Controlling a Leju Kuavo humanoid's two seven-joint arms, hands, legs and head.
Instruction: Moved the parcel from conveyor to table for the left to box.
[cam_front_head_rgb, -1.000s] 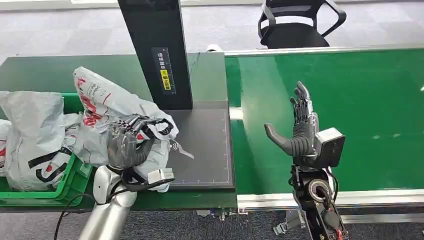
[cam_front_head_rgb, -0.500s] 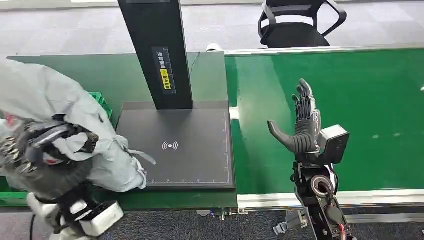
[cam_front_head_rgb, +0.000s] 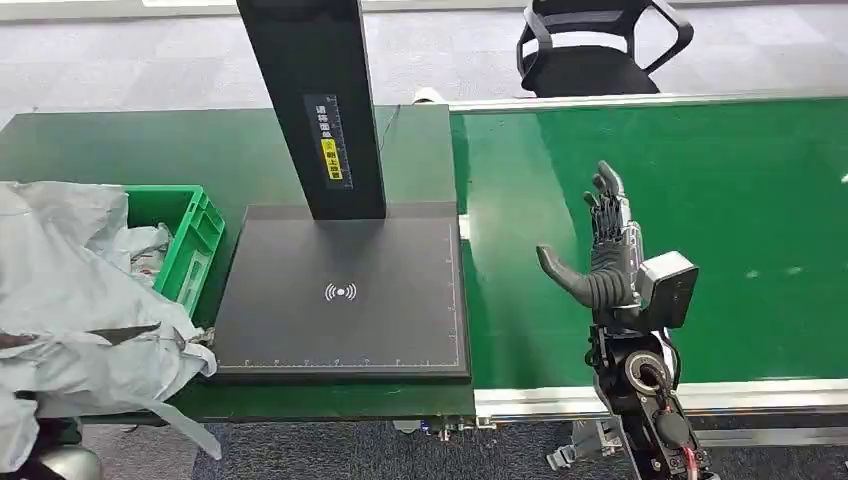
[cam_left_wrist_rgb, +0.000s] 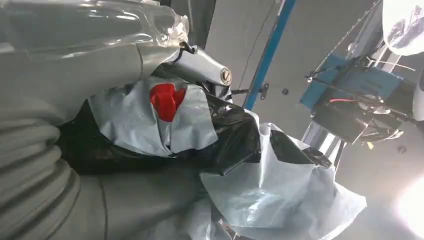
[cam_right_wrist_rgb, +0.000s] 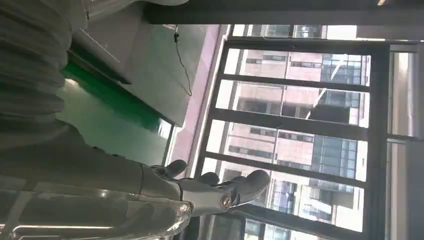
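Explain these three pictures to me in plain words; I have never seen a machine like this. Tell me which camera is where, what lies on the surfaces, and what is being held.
This is a humanoid robot with one silver arm, one mostly black arm and many-fingered hands. The wide picture is from its head, looking down. There, a black scanner pad with a black post sits on a dark green table, beside a green conveyor belt. A green crate at the table's left holds grey bags.

The right hand is raised over the belt, fingers apart, holding nothing. Its wrist camera looks past the hand toward windows.

The left wrist camera sits behind the left hand, whose fingers grip a crumpled grey parcel with a red mark. In the head view that parcel hangs at the lower left.
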